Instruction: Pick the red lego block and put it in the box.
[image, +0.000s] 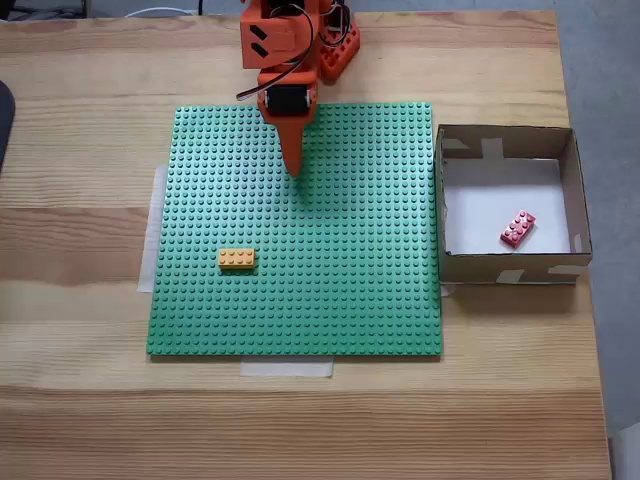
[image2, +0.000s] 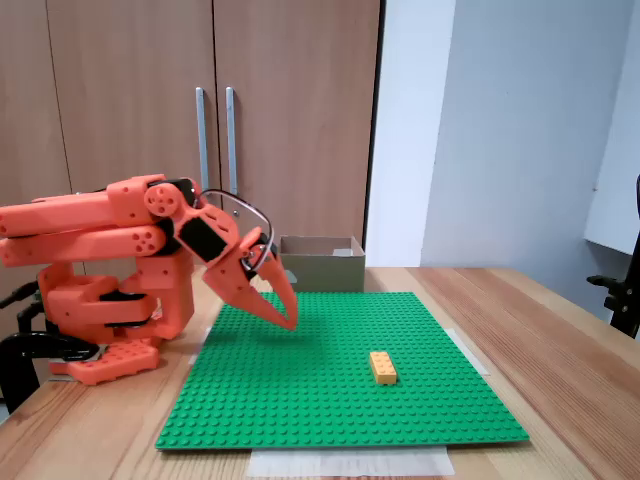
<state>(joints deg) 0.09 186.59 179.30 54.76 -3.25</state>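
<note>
The red lego block (image: 517, 228) lies tilted on the white floor of the cardboard box (image: 506, 268), toward its near right part in the top-down fixed view. From the side fixed view the box (image2: 320, 262) stands behind the arm and the block is hidden by its wall. My orange gripper (image: 295, 168) hovers over the far middle of the green baseplate (image: 350, 290), well left of the box. In the side fixed view the gripper (image2: 288, 318) points down, its fingers together with nothing between them.
An orange-yellow brick (image: 237, 259) sits on the baseplate's near left; it also shows in the side fixed view (image2: 382, 367). The arm's base (image2: 110, 300) stands at the table's far edge. Pale tape strips hold the baseplate (image2: 350, 400) to the wooden table.
</note>
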